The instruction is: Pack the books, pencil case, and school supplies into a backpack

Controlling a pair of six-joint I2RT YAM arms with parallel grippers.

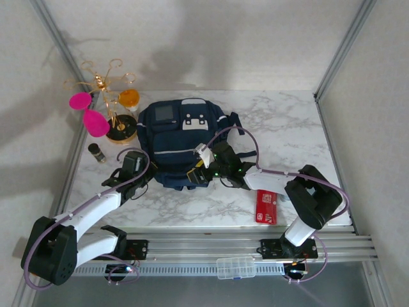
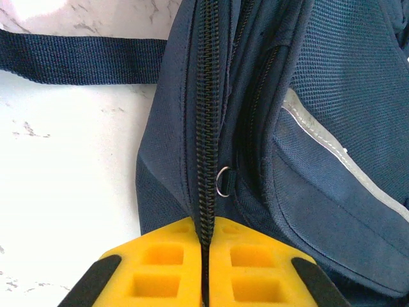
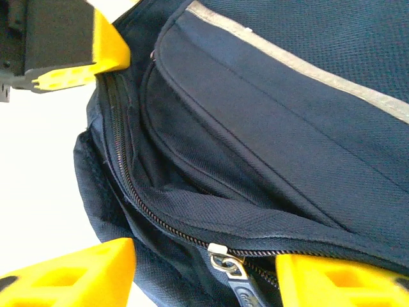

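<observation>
The backpack (image 1: 176, 137) lies at the centre of the table (image 1: 287, 128), toward the far edge. A hook stand (image 1: 118, 125) stands just left of it, a small cylinder (image 1: 97, 153) nearer. A flat packet (image 1: 266, 206) lies near-right; a compartment box (image 1: 236, 267) rests on the near rail (image 1: 192, 243).

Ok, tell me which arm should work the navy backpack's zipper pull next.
Right. The right pincer is open with the silver metal zipper pull between its fingers. The left pincer is shut on the zipper seam of the dark navy fabric backpack, likely best used to brace it.
</observation>
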